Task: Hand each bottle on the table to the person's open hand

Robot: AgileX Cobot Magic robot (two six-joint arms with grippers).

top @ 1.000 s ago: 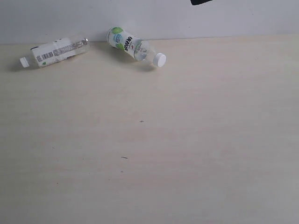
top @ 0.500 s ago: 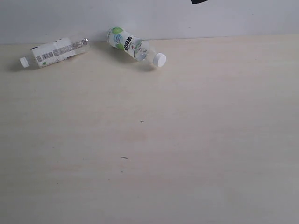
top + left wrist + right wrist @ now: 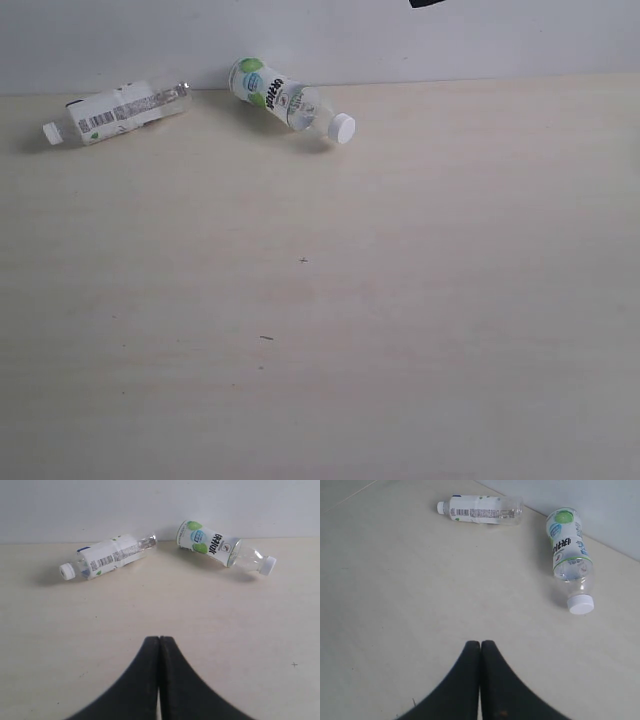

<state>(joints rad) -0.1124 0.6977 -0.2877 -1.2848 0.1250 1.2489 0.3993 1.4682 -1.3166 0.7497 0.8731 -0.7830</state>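
Two bottles lie on their sides at the far edge of the table (image 3: 400, 300). The white-barcode bottle (image 3: 115, 112) is at the far left, its white cap pointing left. The green-white bottle (image 3: 285, 97) lies near the middle of the far edge, cap toward the front right. Both show in the left wrist view, barcode bottle (image 3: 107, 556) and green-white bottle (image 3: 220, 549), and in the right wrist view, barcode bottle (image 3: 480, 510) and green-white bottle (image 3: 568, 552). My left gripper (image 3: 159, 639) and right gripper (image 3: 481, 643) are shut and empty, well short of the bottles. The pink-red bottle, the white-label bottle and the person's hand are out of view.
A pale wall (image 3: 480, 40) rises right behind the bottles. A small black shape (image 3: 428, 3) shows at the top edge of the exterior view. Tiny dark specks (image 3: 303, 260) mark the tabletop.
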